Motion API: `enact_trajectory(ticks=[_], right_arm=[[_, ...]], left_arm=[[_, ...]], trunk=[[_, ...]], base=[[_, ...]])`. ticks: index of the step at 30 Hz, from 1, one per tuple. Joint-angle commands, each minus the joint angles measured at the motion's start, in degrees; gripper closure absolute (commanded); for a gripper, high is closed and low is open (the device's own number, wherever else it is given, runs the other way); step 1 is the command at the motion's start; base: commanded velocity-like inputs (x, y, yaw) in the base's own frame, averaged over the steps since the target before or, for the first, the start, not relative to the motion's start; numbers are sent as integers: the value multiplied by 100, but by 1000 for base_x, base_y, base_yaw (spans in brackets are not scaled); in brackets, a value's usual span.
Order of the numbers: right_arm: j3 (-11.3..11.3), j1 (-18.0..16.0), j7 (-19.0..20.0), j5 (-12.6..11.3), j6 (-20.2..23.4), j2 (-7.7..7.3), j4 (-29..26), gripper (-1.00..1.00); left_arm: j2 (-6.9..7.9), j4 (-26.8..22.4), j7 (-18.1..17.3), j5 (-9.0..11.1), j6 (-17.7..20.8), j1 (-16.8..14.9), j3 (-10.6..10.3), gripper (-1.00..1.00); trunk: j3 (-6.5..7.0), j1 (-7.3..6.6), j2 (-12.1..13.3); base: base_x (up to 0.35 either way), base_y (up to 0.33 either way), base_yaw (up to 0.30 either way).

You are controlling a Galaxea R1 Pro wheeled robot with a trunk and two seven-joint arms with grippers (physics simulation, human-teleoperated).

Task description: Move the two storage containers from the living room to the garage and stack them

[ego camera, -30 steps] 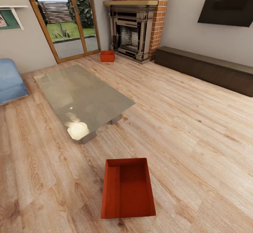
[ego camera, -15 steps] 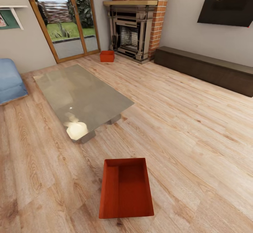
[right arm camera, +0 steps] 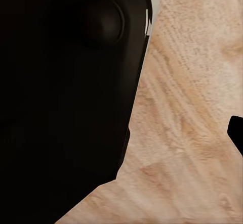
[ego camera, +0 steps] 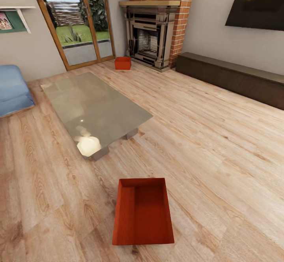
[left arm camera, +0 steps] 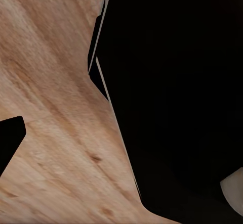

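I stand in the living room with one storage container (ego camera: pixel 143 211) lying open side up on the wood-plank floor (ego camera: pixel 221 143) directly in front of me, near enough, I judge, to be the first one I pick up, while the second storage container (ego camera: pixel 122 62) rests far away between the glass doors (ego camera: pixel 77 21) and the brick fireplace (ego camera: pixel 152 33), beyond the low glass counter (ego camera: pixel 94 110). My wrist views show dark robot body over the planks, so I cannot tell whether either pincer is released or clenched. I read no label or writing on the containers.
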Motion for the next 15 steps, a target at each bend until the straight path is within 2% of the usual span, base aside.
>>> enact_trajectory(ticks=[1,10,15], right_arm=[[19,-7,4,39,-33,-1,18,-100],[19,-7,6,40,-22,-2,18,-100],[19,-7,6,40,-24,-2,18,-100]], left_arm=[[-1,3,-1,18,-12,-2,9,-100],[-1,6,-1,22,-12,-2,0,-100],[-1,13,-1,21,-12,-2,-7,-100]], trunk=[[-3,0,-2],[-3,0,-2],[-3,0,-2]], base=[[0,0,1],[0,0,0],[0,-144,0]])
